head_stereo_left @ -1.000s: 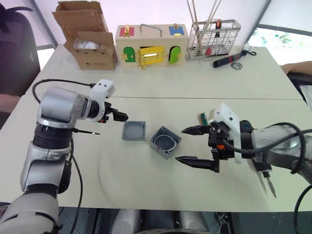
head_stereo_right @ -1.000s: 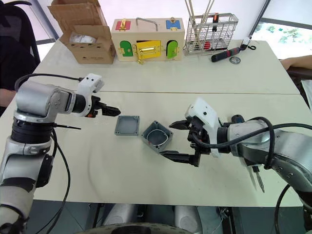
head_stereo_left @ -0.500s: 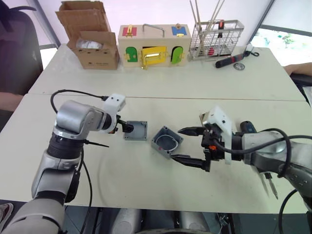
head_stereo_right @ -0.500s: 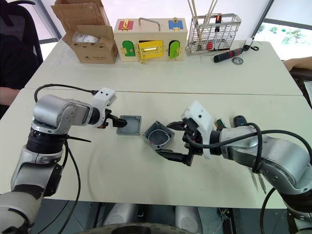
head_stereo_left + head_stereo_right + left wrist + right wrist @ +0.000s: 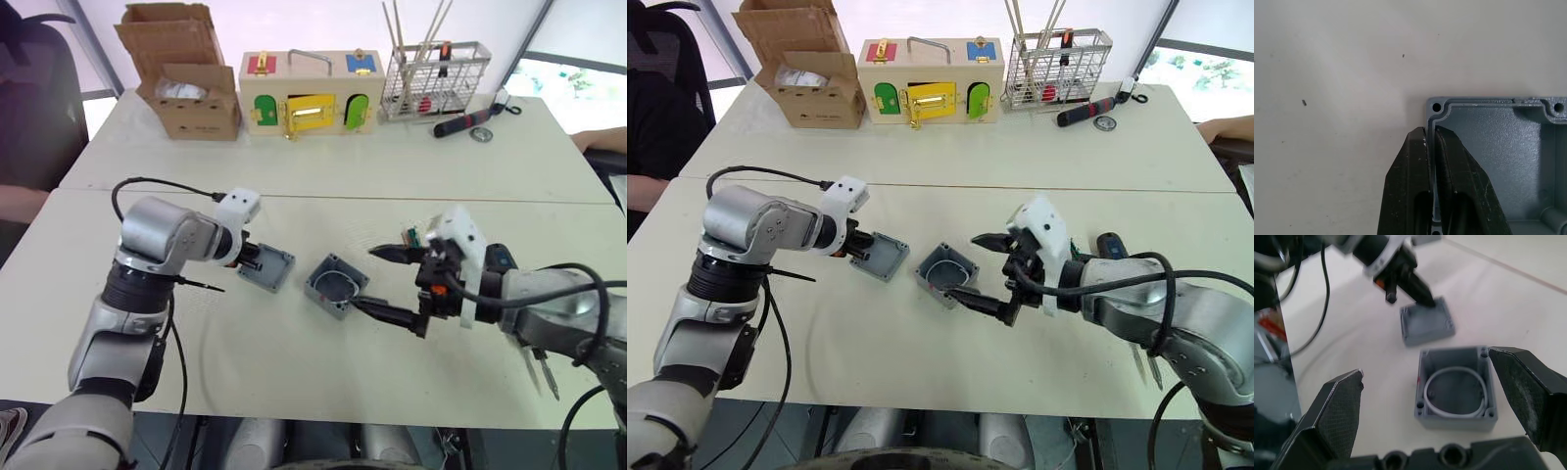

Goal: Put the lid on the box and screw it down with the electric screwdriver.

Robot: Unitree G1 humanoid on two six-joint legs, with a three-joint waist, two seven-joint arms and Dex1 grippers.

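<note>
The grey lid (image 5: 274,271) lies inside-up left of centre, tilted. My left gripper (image 5: 253,259) is shut on its near rim. In the left wrist view the two fingers (image 5: 1415,171) pinch the rim of the lid (image 5: 1498,147) at a corner. The deeper grey box (image 5: 336,286) stands open-side up just right of it, with a white wire coiled inside (image 5: 1457,396). My right gripper (image 5: 366,279) is open just right of the box, its lower finger close to a corner. The electric screwdriver (image 5: 501,258) lies under my right arm, its bit (image 5: 544,377) pointing at the front edge.
Along the back stand a cardboard box (image 5: 186,98), a wooden box with coloured doors (image 5: 309,93) and a wire rack (image 5: 431,78). A black-and-red handled tool (image 5: 460,120) lies beside the rack. A person's arm (image 5: 598,137) rests at the right edge.
My left gripper went from open beside the lid to shut on its rim, and the lid has turned and tipped. My right gripper stays open and edged closer to the box.
</note>
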